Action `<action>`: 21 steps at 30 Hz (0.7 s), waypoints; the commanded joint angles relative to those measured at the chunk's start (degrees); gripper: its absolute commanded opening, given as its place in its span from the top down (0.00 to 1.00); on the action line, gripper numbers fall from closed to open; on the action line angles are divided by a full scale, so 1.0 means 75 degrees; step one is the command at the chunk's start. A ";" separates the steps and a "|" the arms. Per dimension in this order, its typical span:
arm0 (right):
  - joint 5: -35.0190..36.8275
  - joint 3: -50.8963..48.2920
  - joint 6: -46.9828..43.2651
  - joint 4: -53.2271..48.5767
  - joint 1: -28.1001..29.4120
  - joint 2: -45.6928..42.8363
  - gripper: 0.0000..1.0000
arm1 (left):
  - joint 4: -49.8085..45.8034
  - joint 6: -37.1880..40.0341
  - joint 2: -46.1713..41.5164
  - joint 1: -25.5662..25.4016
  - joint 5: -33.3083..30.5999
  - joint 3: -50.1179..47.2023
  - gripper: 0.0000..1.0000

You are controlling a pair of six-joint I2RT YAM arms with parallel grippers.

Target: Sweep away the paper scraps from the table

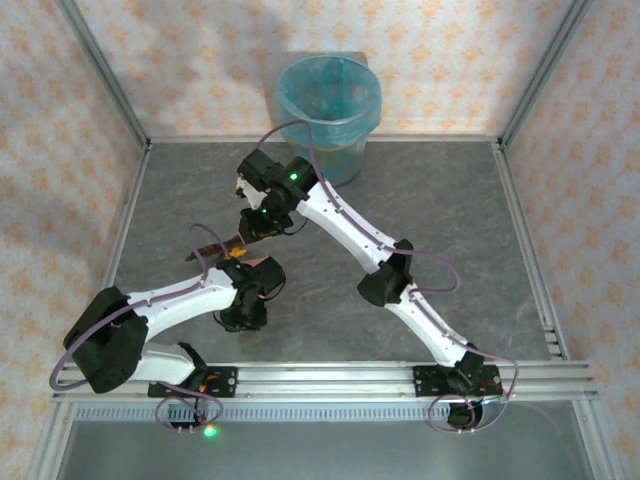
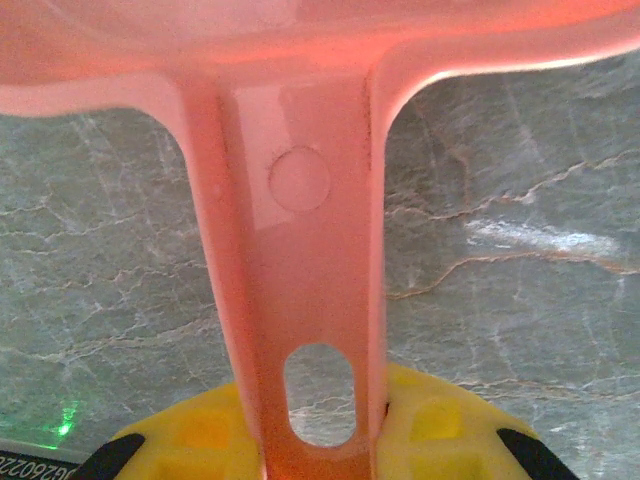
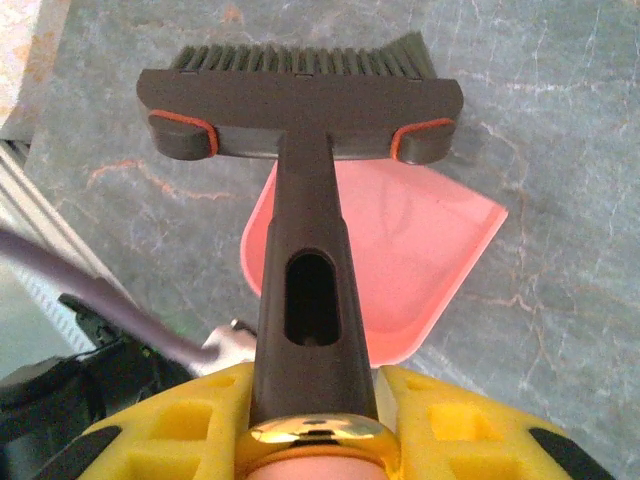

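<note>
Table [image 1: 470, 230], dark grey and marbled, lies flat inside its aluminium frame, looking longer from left to right. Left of centre, the right gripper [image 3: 315, 410] clamps the brush [image 3: 300, 110] handle, bristles pointing away; the left gripper [image 2: 320, 430] clamps the pink dustpan [image 3: 410, 260] handle.

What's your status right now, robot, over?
Left gripper shut on dustpan handle. Right gripper shut on brush, its head over the table just beyond the pan. Nothing between them; bin at the back.

Table [image 1: 450, 210]: flat, dark grey, pale marble-like veining with faint rusty streaks; aluminium frame [image 1: 520, 215] along its edges.
</note>
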 commanded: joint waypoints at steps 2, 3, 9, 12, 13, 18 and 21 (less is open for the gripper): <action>-0.0183 -0.0527 0.0022 -0.0468 0.0002 -0.0795 1.00 | 0.0210 0.0077 0.0152 -0.0019 0.0004 0.0005 1.00; -0.0115 -0.0641 0.0014 -0.0516 -0.0006 -0.0856 1.00 | 0.0214 0.0099 0.0176 -0.0018 -0.0007 0.0013 1.00; 0.0188 -0.1082 0.0086 -0.0611 -0.0011 -0.1439 1.00 | 0.0329 0.0153 0.0290 -0.0007 -0.0004 0.0017 1.00; 0.0244 -0.1086 0.0202 -0.0584 -0.0036 -0.1786 1.00 | 0.0369 0.0172 0.0266 0.0004 0.0061 -0.0007 1.00; 0.0245 -0.1067 0.0223 -0.0581 -0.0046 -0.1872 1.00 | 0.0378 0.0174 0.0243 -0.0005 0.0057 -0.0005 1.00; 0.0723 -0.0888 0.0375 -0.0780 -0.0089 -0.2207 1.00 | 0.0313 0.0264 0.0152 -0.0001 0.0062 0.0036 1.00; 0.1041 -0.0834 0.0404 -0.0926 -0.0134 -0.2368 1.00 | 0.0302 0.0284 0.0093 0.0002 0.0056 0.0054 1.00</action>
